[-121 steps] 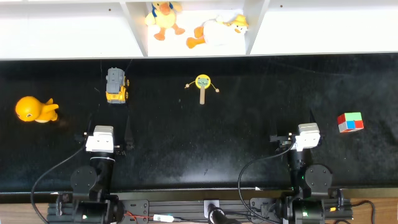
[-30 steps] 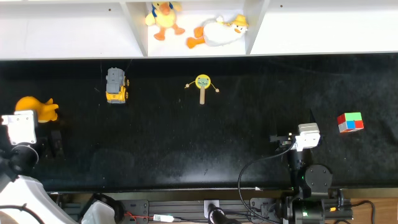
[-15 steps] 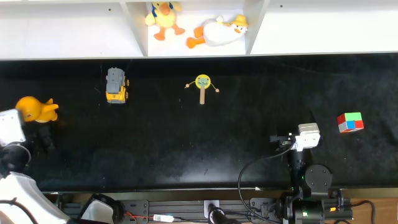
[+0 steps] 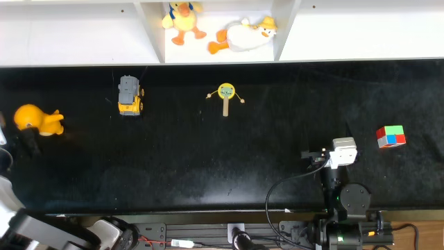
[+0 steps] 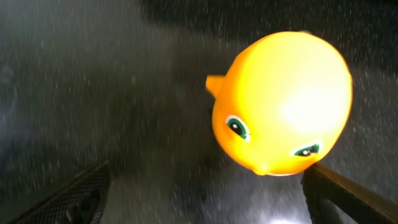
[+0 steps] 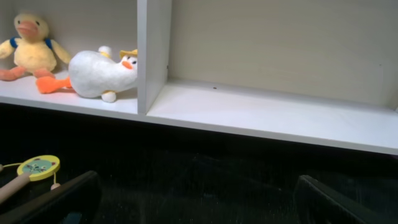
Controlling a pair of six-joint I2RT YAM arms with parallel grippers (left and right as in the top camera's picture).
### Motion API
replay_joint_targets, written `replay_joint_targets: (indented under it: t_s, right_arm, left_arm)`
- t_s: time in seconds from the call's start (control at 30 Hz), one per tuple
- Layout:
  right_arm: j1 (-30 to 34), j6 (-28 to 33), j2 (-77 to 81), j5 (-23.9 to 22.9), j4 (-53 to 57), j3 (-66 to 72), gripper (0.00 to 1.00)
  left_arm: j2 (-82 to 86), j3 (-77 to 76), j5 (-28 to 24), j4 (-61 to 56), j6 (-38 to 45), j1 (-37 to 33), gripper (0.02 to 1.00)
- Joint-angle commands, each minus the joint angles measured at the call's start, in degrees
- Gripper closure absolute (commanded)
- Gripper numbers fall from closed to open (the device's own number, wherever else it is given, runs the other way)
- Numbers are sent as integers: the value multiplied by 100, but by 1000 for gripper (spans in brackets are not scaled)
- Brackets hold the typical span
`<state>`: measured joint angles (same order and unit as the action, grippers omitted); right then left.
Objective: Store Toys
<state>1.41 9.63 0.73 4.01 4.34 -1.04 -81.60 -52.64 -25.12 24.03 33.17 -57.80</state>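
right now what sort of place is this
Probably a robot lab bench staged for toy tidying: a black table, a white cubby shelf holding a yellow plush duck, and a toy truck.

Glare on orange duck (image 5: 283, 102); left wrist view blurred.

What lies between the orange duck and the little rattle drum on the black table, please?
The toy truck stands between the orange duck and the rattle drum, as the top view shows.
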Motion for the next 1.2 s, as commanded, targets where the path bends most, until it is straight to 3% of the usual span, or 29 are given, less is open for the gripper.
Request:
replay_joint_targets:
  t_s: [0.03,0.47,0.53,0.67,0.73,1.0,1.2]
  right_arm:
    - [-22,-46,-48,-46,-20,76,5]
    - [-22,-46,-48,-48,-20,76,3]
    - [-22,-46,-48,-48,-20,76,5]
    - [-22,-46,-48,-48,-20,76,7]
    - [-22,-46,-48,-48,-20,76,7]
    - [-22,-46,-48,-46,-20,76,5]
    - [-22,-46,-48,-48,-20,76,5]
  left_arm:
    - [-168,-278,-223,-90,111,236,23]
    - [-378,-284,-225,-181,107,468,18]
    - [-380,-284,-225,-157,107,468,97]
    - [-393,-284,-227,-111,107,468,518]
    - [-393,-284,-229,-98,107,468,614]
    - [-214,-284,-595,240,63,485,702]
    - [616,-284,-111,586,-686,616,704]
